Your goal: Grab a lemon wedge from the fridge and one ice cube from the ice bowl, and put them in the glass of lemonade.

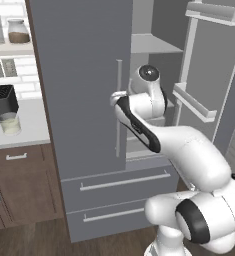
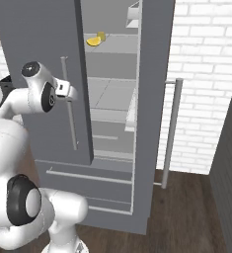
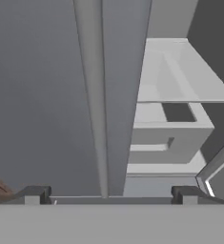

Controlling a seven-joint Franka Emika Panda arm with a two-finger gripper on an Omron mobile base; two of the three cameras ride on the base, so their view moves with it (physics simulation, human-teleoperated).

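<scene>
Right base view: lemon wedge point(image 2: 93, 41) sits on upper fridge point(image 1: 79, 90) shelf, right door swung wide for our reach. Gripper point(image 3: 108, 194) faces closed left door's handle point(image 3: 95, 95), fingers spread, grasping nothing. We judge grasping that handle comes next.

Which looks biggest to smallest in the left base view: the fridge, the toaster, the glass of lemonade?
1. Fridge, by far the largest.
2. Toaster, the black box on the counter.
3. Glass of lemonade, just in front of the toaster, looks smallest.
</scene>
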